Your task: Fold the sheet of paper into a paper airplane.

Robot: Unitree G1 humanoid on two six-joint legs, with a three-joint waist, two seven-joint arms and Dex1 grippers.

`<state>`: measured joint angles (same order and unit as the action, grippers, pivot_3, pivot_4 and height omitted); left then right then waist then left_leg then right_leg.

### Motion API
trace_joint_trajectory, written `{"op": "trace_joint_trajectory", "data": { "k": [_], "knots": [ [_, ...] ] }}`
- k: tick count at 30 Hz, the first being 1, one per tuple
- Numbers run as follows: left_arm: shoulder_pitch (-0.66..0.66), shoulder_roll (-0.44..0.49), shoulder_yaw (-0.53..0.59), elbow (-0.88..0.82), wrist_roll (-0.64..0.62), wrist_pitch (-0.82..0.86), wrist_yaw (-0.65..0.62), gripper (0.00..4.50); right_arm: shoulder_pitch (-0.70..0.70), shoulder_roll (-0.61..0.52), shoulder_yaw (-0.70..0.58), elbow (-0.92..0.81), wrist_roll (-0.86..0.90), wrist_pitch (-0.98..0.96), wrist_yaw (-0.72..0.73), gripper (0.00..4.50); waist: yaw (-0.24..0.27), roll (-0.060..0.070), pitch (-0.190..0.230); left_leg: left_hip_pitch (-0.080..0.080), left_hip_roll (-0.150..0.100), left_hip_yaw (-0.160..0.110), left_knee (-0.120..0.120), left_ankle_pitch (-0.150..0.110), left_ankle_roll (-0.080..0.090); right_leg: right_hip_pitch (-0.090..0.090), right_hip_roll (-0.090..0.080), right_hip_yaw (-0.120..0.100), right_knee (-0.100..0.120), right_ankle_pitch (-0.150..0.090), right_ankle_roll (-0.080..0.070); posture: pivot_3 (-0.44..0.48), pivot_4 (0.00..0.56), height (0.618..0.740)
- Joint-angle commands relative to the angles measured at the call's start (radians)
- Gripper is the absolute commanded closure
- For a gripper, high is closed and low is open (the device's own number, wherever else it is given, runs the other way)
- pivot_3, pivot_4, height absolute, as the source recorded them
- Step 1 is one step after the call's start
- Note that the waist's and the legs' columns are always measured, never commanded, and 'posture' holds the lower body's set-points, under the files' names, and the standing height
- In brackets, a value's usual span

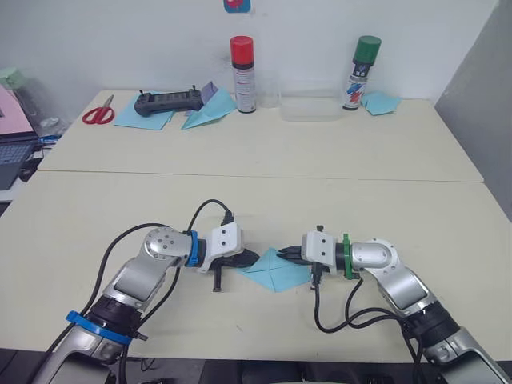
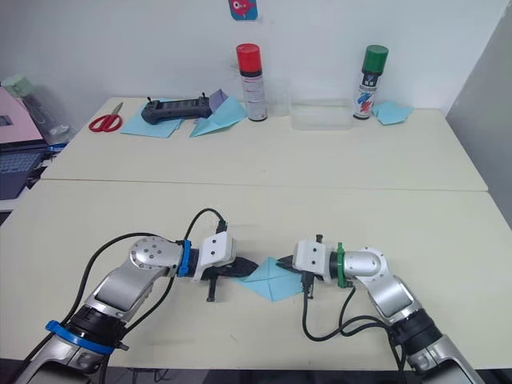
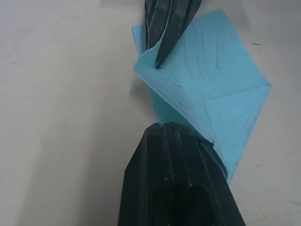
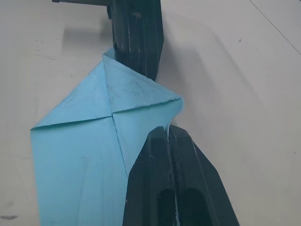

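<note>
The sheet of paper [image 1: 276, 270] is light blue, partly folded with creased triangular flaps, and lies on the near table between my two grippers. My left gripper [image 1: 245, 260] is shut on its left edge; in the left wrist view the fingertips [image 3: 175, 134] pinch the paper [image 3: 211, 94]. My right gripper [image 1: 288, 256] is shut on the right side; in the right wrist view its fingertips [image 4: 167, 134] clamp a raised corner of the paper [image 4: 80, 150]. The two grippers face each other, a few centimetres apart.
On the far table stand a red-capped spray can [image 1: 242, 64], a green-capped can [image 1: 362, 72] and a clear container [image 1: 310, 108]. Red scissors [image 1: 98, 112], a black controller [image 1: 166, 102], a blue paper dart [image 1: 210, 112] and a folded blue paper [image 1: 382, 102] lie there too. A laptop [image 1: 12, 152] sits far left.
</note>
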<state>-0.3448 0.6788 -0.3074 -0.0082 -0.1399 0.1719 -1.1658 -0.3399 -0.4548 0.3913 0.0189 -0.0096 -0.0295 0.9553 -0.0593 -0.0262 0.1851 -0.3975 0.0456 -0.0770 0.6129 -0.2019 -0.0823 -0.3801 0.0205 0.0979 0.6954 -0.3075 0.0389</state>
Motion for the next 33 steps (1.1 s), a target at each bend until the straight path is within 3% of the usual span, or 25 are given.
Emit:
{"op": "trace_joint_trajectory", "data": {
  "k": [1,5,8,11,24,33],
  "knots": [
    [0.022,0.029,-0.014,0.012,0.03,0.015,-0.018,4.5,-0.02,0.005,-0.002,0.009,-0.014,0.007,-0.01,4.48,0.0,0.0,0.0,0.0,0.0,0.0,0.0,0.0,0.0,0.0,0.0,0.0,0.0,0.0,0.0,0.0,0.15,0.74],
    [-0.031,0.071,0.042,-0.016,0.024,0.016,-0.005,4.5,-0.022,0.002,0.021,0.012,-0.033,-0.012,0.006,4.48,-0.002,0.0,0.0,0.0,0.001,0.0,0.0,0.0,0.0,0.0,0.001,0.0,0.0,0.0,0.0,0.0,0.15,0.74],
    [-0.066,0.048,0.105,-0.162,-0.086,0.146,0.027,4.5,-0.019,0.004,0.023,0.007,-0.027,-0.016,0.013,4.48,0.0,0.0,0.0,-0.001,0.001,0.0,0.0,0.0,0.0,-0.001,0.001,0.0,0.001,0.0,0.0,0.0,0.15,0.74],
    [-0.032,0.037,0.089,-0.247,-0.114,0.217,0.031,4.5,-0.017,0.007,0.024,0.009,-0.03,-0.015,0.013,4.48,0.002,0.0,0.0,-0.003,0.0,0.0,0.0,0.0,0.0,-0.002,0.0,0.0,-0.001,0.0,0.0,0.0,0.15,0.74],
    [0.08,0.031,-0.005,-0.176,0.015,0.15,0.082,4.5,-0.015,0.011,0.005,-0.025,0.019,0.045,0.032,4.48,0.001,0.0,0.0,-0.002,0.001,0.0,-0.001,0.0,0.0,-0.002,0.001,0.0,-0.001,0.0,0.0,0.0,0.15,0.74],
    [0.108,0.007,-0.016,-0.15,0.016,0.153,0.089,4.5,-0.031,0.008,-0.126,-0.145,0.185,0.183,0.033,1.37,0.002,0.0,0.0,-0.002,0.0,0.0,-0.001,0.0,0.0,-0.001,0.0,0.0,-0.002,0.0,0.0,0.0,0.15,0.74]
  ]
}}
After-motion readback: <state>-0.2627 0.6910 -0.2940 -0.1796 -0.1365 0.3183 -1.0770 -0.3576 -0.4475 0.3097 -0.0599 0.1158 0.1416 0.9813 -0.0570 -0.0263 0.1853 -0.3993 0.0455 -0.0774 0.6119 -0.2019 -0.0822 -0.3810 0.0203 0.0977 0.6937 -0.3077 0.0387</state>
